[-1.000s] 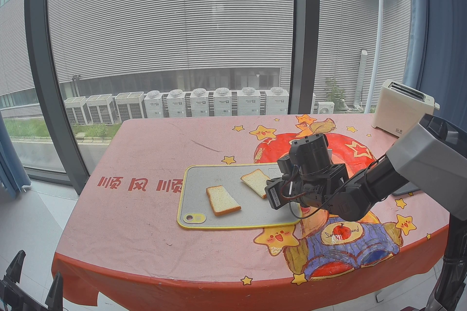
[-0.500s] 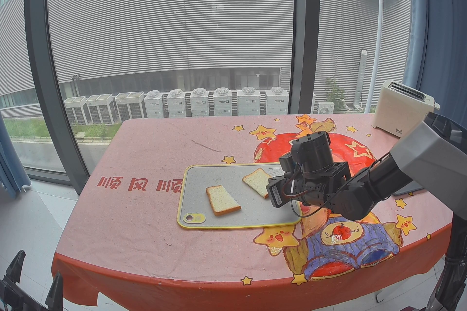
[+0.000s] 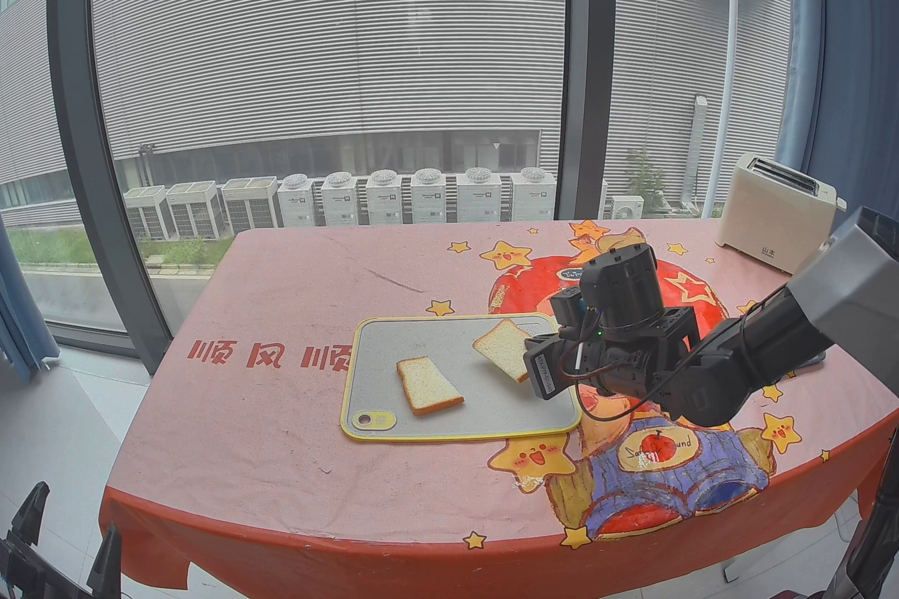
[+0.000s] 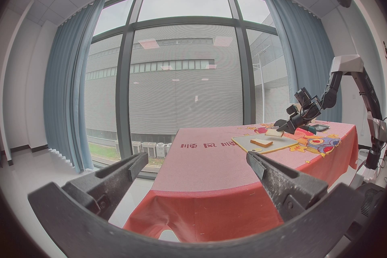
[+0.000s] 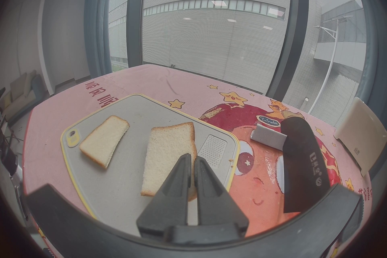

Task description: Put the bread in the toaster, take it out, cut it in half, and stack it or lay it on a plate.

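My right gripper point(image 3: 526, 369) is shut on the near edge of a half slice of bread point(image 3: 504, 346), which it holds tilted a little above the grey cutting board point(image 3: 449, 423). In the right wrist view its shut fingertips point(image 5: 190, 159) pinch that slice point(image 5: 167, 150). The other half slice point(image 3: 429, 386) lies flat on the board's left part. The white toaster point(image 3: 775, 210) stands at the table's far right corner. My left gripper point(image 4: 197, 160) hangs open with nothing between its fingers, low and off the table's left front.
A black-bladed knife point(image 5: 300, 162) with a white handle lies on the tablecloth beside the board, between board and toaster point(image 5: 360, 134). The pink cloth-covered table point(image 3: 281, 460) has free room to the left and in front of the board.
My right gripper has risen and shifted right and back, lifting its half slice off the board so it now tilts. The other slice and my left gripper have not moved.
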